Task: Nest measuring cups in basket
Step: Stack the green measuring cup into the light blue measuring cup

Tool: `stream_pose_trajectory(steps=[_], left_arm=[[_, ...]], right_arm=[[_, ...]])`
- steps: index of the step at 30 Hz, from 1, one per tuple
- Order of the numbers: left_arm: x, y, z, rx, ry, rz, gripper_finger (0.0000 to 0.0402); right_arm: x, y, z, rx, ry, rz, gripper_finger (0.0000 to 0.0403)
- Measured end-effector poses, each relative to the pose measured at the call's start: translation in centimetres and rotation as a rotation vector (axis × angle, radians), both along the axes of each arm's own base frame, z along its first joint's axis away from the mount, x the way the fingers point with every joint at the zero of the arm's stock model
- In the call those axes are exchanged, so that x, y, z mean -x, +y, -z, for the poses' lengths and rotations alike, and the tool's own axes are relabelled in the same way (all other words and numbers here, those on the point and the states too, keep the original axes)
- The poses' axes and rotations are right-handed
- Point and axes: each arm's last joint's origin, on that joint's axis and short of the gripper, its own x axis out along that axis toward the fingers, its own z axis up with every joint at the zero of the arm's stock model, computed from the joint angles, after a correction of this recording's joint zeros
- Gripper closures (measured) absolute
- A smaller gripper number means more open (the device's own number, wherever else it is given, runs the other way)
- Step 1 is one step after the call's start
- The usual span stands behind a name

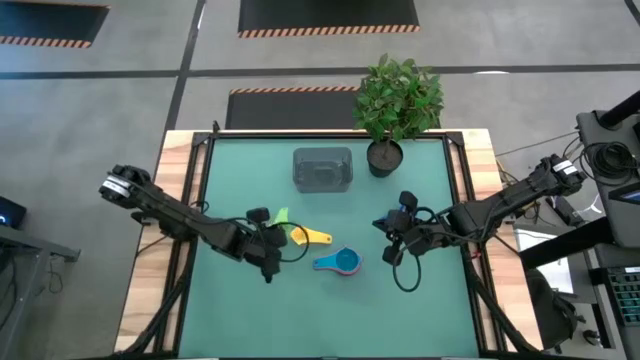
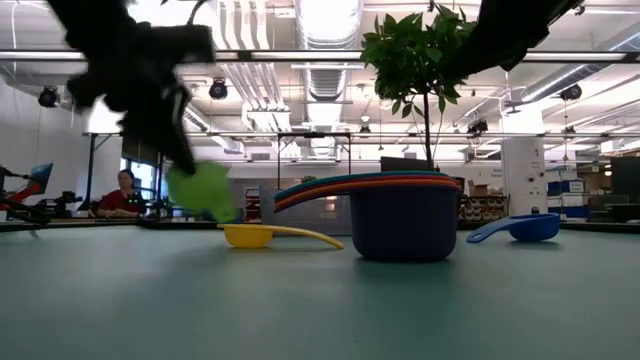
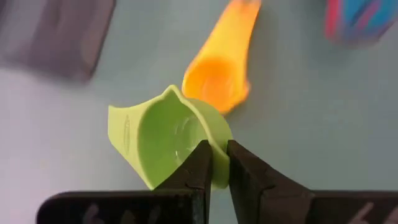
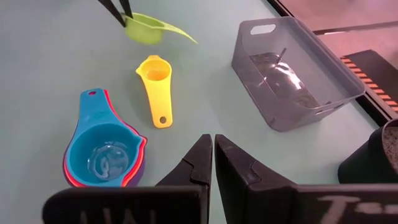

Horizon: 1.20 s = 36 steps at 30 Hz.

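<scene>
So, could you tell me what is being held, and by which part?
The left gripper pinches the green measuring cup by its bowl rim; the right gripper holds nothing.

A lime-green plastic measuring cup is showing bright between the black fingers of the left gripper. A yellow plastic measuring cup is lying on the teal-green table mat. A nested stack of cups is showing blue on top with red and purple rims beneath. The translucent grey rectangular basket is looking smoky. A dark round pot is carrying green leaves.
</scene>
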Motion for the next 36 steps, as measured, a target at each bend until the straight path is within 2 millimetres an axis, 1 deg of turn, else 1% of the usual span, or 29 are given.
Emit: stream_pose_trajectory(steps=[3,5,8,11,13,16,19,23,26,28,36], left_arm=[[-1.2,-0.5,-2.3,0.031,-0.076,0.001,0.0383],[-1.8,-0.7,-3.5,0.048,-0.117,-0.001,0.0383],[-2.5,-1.1,-4.8,0.084,-0.183,-0.011,0.0382],[-3.6,-1.9,-5.4,0.128,-0.262,0.012,0.0382],[-4.5,-2.8,-5.6,0.15,-0.302,0.061,0.0383],[-6.1,-3.9,-5.7,0.143,-0.313,0.121,0.0383],[-7.8,-4.8,-5.3,0.091,-0.264,0.173,0.0383],[-9.6,-5.7,-4.3,-0.005,-0.163,0.233,0.0383],[-10.3,-6.0,-3.3,-0.094,-0.108,0.225,0.0383],[-10.5,-6.0,-3.2,-0.13,-0.11,0.215,0.0383],[-11.4,-6.5,-3.7,-0.097,-0.236,0.23,0.0383]], right_arm=[[0.0,0.0,0.0,0.007,0.004,-0.006,0.0394],[0.0,0.0,0.0,0.011,0.01,-0.008,0.0394],[0.1,-0.1,0.2,0.018,0.026,-0.009,0.0394],[0.3,-0.1,0.3,0.026,0.045,-0.009,0.0394],[0.3,-0.1,0.4,0.029,0.053,-0.009,0.0394],[0.4,-0.2,0.4,0.032,0.06,-0.009,0.0394],[0.4,-0.2,0.3,0.032,0.058,-0.008,0.0394],[0.4,-0.2,0.4,0.032,0.059,-0.008,0.0394],[0.4,-0.2,0.4,0.032,0.059,-0.008,0.0394],[0.4,-0.2,0.4,0.032,0.06,-0.008,0.0394],[0.4,-0.2,0.4,0.033,0.06,-0.008,0.0394]])
